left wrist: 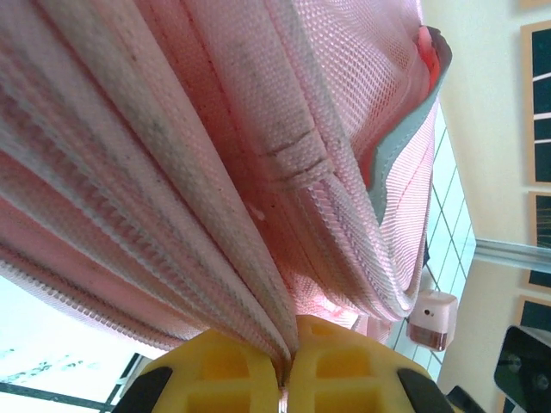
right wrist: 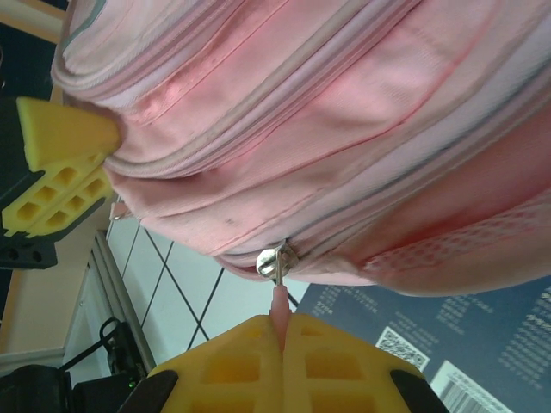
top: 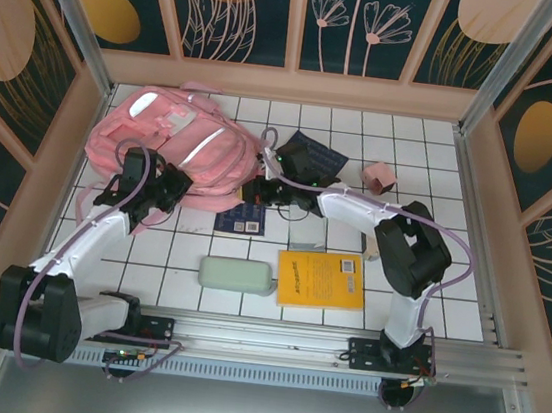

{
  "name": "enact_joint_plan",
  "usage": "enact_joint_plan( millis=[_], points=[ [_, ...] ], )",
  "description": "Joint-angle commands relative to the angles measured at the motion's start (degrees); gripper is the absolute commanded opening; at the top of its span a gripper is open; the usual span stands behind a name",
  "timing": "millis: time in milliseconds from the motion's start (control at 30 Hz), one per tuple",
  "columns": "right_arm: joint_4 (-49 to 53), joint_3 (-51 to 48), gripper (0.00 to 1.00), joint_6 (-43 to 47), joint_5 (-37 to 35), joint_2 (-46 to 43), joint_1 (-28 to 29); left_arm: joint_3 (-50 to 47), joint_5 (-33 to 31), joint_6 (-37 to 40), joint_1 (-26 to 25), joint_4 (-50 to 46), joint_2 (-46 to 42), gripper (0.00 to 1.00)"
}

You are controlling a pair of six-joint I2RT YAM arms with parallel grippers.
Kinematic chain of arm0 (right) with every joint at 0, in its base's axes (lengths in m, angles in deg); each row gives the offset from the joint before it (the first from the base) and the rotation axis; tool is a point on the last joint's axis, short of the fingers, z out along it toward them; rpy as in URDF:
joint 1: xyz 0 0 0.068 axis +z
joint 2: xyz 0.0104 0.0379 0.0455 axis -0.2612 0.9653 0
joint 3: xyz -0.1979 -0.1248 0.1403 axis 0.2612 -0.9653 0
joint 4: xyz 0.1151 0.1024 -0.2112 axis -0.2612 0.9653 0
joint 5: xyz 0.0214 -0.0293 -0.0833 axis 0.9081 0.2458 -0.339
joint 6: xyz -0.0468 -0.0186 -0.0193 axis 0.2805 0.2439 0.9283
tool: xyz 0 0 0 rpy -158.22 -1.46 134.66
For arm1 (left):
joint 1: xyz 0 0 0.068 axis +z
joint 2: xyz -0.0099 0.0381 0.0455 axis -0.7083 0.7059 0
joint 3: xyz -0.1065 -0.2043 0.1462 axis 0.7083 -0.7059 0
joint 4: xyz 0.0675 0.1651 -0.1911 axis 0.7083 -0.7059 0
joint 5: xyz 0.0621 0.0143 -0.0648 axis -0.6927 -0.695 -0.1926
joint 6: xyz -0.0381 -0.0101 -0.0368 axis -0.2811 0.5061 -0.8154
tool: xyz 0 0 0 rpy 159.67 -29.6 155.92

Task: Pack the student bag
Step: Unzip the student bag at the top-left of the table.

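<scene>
The student bag (top: 178, 144), a big pink backpack, lies on the white tiled bench (top: 150, 251) in its far left part, close to the back wall. The left hand (left wrist: 287, 354) is at the bag's near edge. Its yellow fingers (left wrist: 215, 370) are closed tight on a fold of pink fabric beside a zipper line, and the cloth runs up out of the seam between them.

The right hand (right wrist: 281, 327) comes in at the bag's right side. Its fingers are closed on the pink zipper pull (right wrist: 279, 301), which hangs from a small metal slider (right wrist: 275, 260) on the bag's edge. In the right wrist view the left hand's yellow fingers show at the left, pressed against the bag. A dark blue printed cover with a square code lies just under the bag's edge; which book it belongs to I cannot tell.

A dark blue book (top: 314, 156) lies just beside the bag's right side. A smaller dark booklet (top: 241, 219) lies between the two arms, near the bag's near edge. Closer to the arm bases are a pale green case (top: 237, 275) and, just to its right, a yellow book (top: 320, 279). A small pink box (top: 378, 177) sits right of the blue book, well apart from the bag.
</scene>
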Motion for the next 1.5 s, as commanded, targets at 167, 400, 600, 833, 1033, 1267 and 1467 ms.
enact_joint_plan(
  millis=[167,400,600,833,1033,1267,1467],
  points=[
    [4.9,2.2,0.00,4.2,-2.8,-1.0,-6.0,2.1,-2.0,5.8,1.1,-2.6,-3.8,0.00],
    [10.6,10.4,0.00,3.2,-11.0,5.1,-11.4,4.2,-1.0,8.6,1.2,-3.1,-4.6,0.00],
    [10.7,16.3,0.00,5.1,-7.8,3.2,-11.1,12.7,-5.7,15.7,1.2,-4.5,-1.3,0.00],
    [10.5,12.5,0.00,8.5,-5.6,-6.0,-7.1,29.2,-7.4,22.2,1.2,-2.8,7.1,0.00],
    [11.4,10.0,0.00,11.5,-7.6,-11.1,0.3,37.4,-3.4,25.8,1.2,-2.9,13.2,0.00],
    [6.0,10.5,0.00,6.2,-4.2,-5.9,5.8,31.9,-9.3,25.0,1.2,-6.4,13.3,0.18],
    [6.7,20.8,0.00,4.8,-4.0,5.6,10.6,28.3,-17.6,21.5,1.3,-12.5,12.8,0.40]
  ],
)
